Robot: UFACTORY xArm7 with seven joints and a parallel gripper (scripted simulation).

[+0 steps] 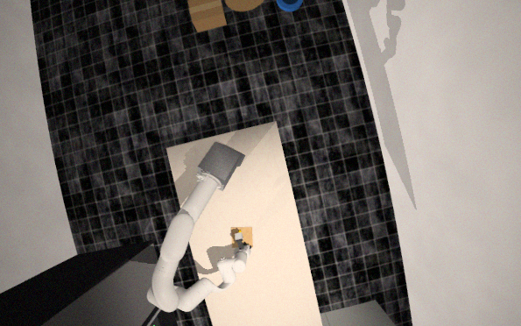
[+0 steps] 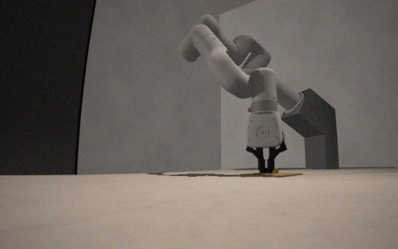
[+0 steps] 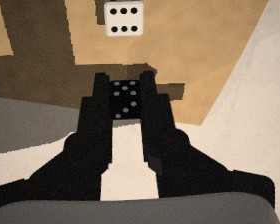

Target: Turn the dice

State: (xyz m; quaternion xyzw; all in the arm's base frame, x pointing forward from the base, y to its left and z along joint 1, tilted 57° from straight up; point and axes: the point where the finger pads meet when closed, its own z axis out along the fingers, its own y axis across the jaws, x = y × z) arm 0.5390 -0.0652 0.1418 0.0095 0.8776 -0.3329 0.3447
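My gripper (image 3: pixel 125 92) is shut on a black die (image 3: pixel 126 99) with white pips, down low over the near edge of the orange-brown mat (image 3: pixel 144 36). A white die (image 3: pixel 123 14) lies flat on the mat beyond the fingers; the face toward the camera shows six pips. In the exterior view the gripper (image 2: pixel 266 169) stands upright with its fingertips at the mat (image 2: pixel 272 174), and a small yellow die (image 2: pixel 275 170) sits on the mat just right of the fingers. In the top view the mat (image 1: pixel 243 235) is a small orange patch on the table, with the gripper (image 1: pixel 243 248) at its near edge.
The mat lies on a long beige table (image 1: pixel 253 228). The arm's grey base block (image 1: pixel 221 164) stands at the table's far end. A dark cabinet (image 1: pixel 59 289) stands beside the table. Cardboard boxes (image 1: pixel 207 15) and a blue object (image 1: pixel 289 4) sit far off on the tiled floor.
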